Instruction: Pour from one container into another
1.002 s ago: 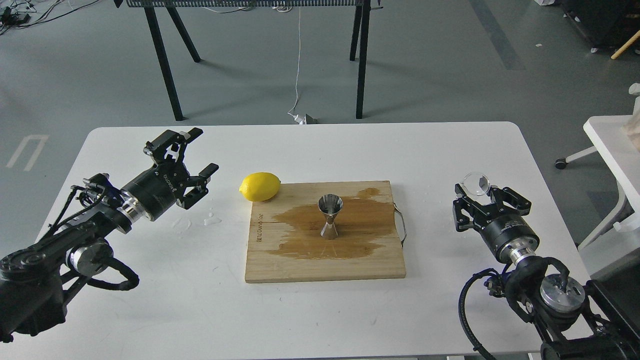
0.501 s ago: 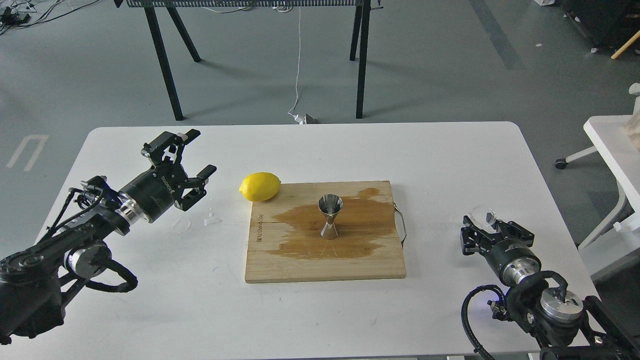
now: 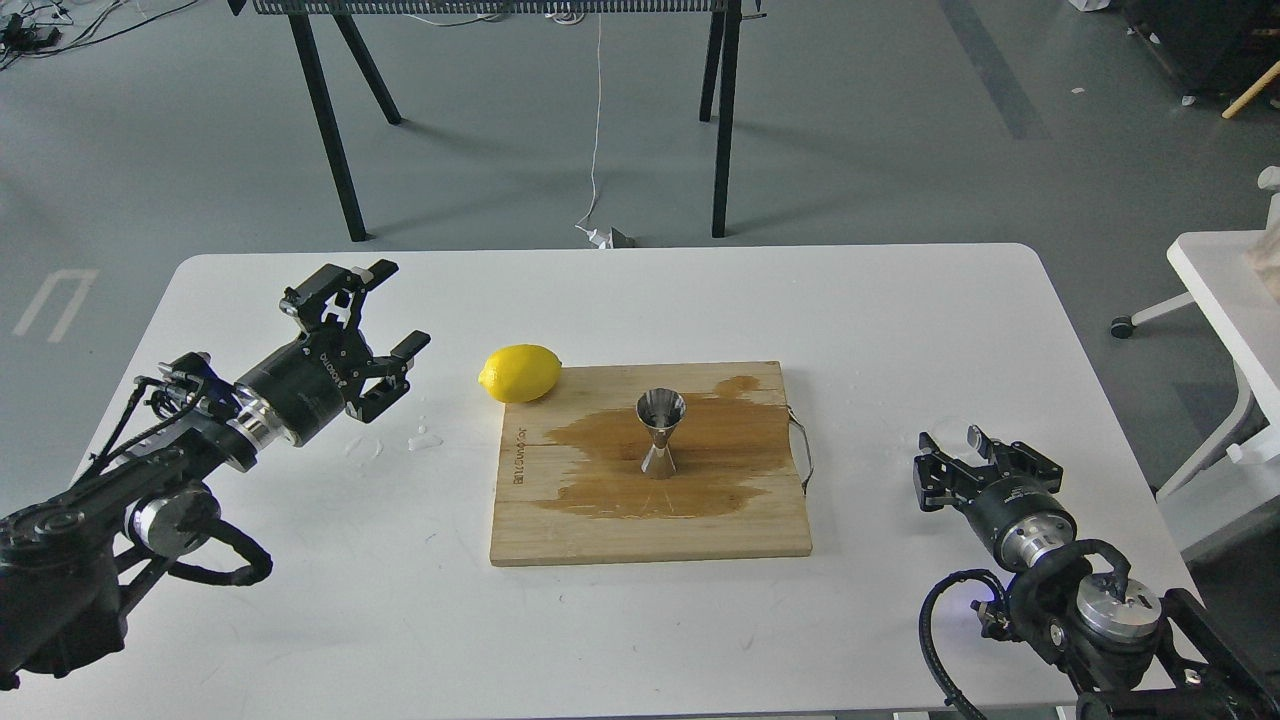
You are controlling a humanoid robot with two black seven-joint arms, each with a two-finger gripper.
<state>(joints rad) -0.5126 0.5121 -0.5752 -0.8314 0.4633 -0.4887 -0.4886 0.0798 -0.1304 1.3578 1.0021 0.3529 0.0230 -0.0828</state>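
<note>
The steel jigger stands upright in the middle of the wooden board, inside a wide wet stain. The clear glass tumbler shows only faintly, low at the table surface near the right edge, right of the board. My right gripper is down at the table with its fingers still at the tumbler's sides, opening to let it go. My left gripper hovers open and empty over the table's left part, left of the lemon.
The lemon lies at the board's far left corner. A metal handle sticks out of the board's right side. Water drops lie on the white table left of the board. A second white table stands off to the right.
My right gripper has come down and back toward me with the tumbler, from raised to table level. The left gripper has drifted slightly left. The jigger and lemon have not moved.
</note>
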